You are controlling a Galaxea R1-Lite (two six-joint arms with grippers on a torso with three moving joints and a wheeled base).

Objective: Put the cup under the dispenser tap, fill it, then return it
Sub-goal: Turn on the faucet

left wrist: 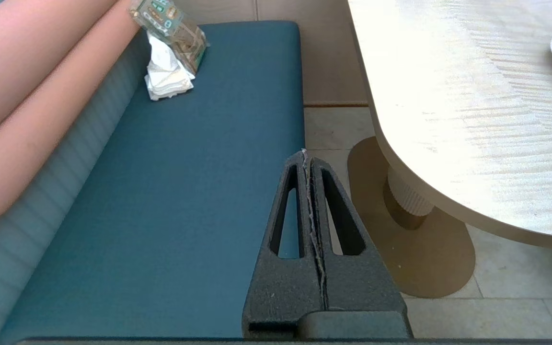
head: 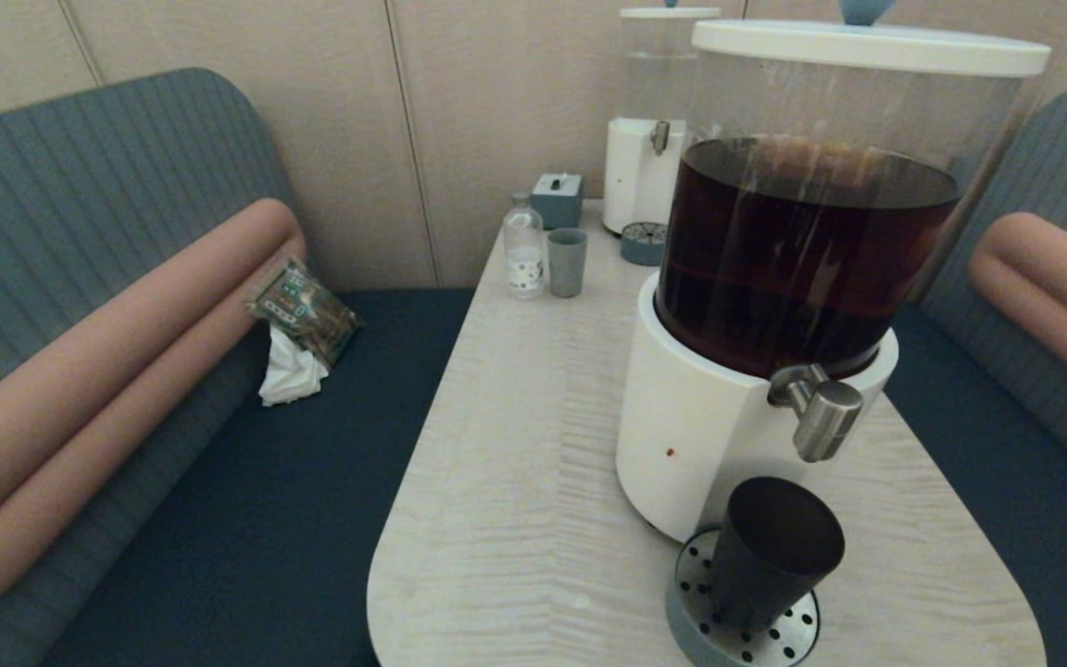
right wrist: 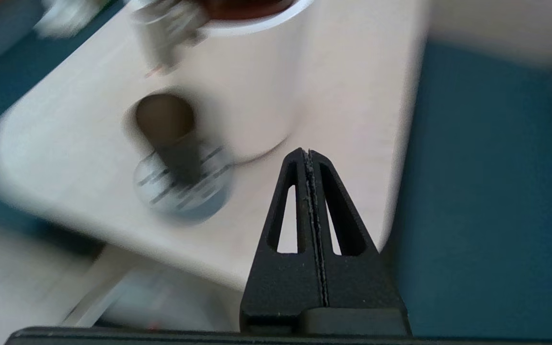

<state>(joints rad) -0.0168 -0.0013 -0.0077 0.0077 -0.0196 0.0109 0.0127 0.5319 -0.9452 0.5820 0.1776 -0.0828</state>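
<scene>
At lower right of the head view, the small matte black tapered cup point(head: 772, 554) stands upright, mouth up, on a round perforated metal drip tray point(head: 696, 607), under the brushed-silver dispenser tap point(head: 818, 409) of the large white-based dispenser of brown liquid point(head: 802, 250). Farther back on the pale wooden counter point(head: 515, 482) stand a grey-green cup point(head: 567, 262) and a clear bottle point(head: 523, 246), its label unreadable. The left gripper point(left wrist: 308, 158) hangs over the blue bench seat point(left wrist: 170, 191), fingers together; the right gripper point(right wrist: 307, 154) hovers by the counter edge, fingers together.

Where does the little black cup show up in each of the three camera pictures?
Head view: the black cup stands on the round perforated drip tray at the lower right, below the dispenser tap.
Left wrist view: not in it; the table edge and the blue bench show.
Right wrist view: the cup sits left of centre on the same tray, blurred.
Shared landmark: the big dispenser's white base, beside the cup in the head and right wrist views.
</scene>
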